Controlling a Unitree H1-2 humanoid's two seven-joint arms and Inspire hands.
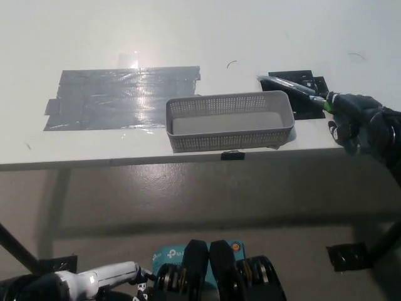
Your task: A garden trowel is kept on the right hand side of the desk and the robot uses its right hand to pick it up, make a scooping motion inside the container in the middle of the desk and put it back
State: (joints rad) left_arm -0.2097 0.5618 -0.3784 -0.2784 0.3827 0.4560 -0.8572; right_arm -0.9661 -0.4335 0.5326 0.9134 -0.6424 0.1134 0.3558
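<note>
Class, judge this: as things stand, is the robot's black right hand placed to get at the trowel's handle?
Probably yes: the right hand is already at the green handle end of the garden trowel, with nothing between them. Whether it grips it is unclear.

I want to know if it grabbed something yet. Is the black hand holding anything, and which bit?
That's unclear. The black right hand is at the garden trowel's green handle end, but whether it grips it can't be told. The blade points toward the basket. The white left hand holds nothing.

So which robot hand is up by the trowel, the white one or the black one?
The black right robot hand, at the table's right edge, at the trowel handle. The white left robot hand hangs low at the picture's bottom, far from the table.
</note>
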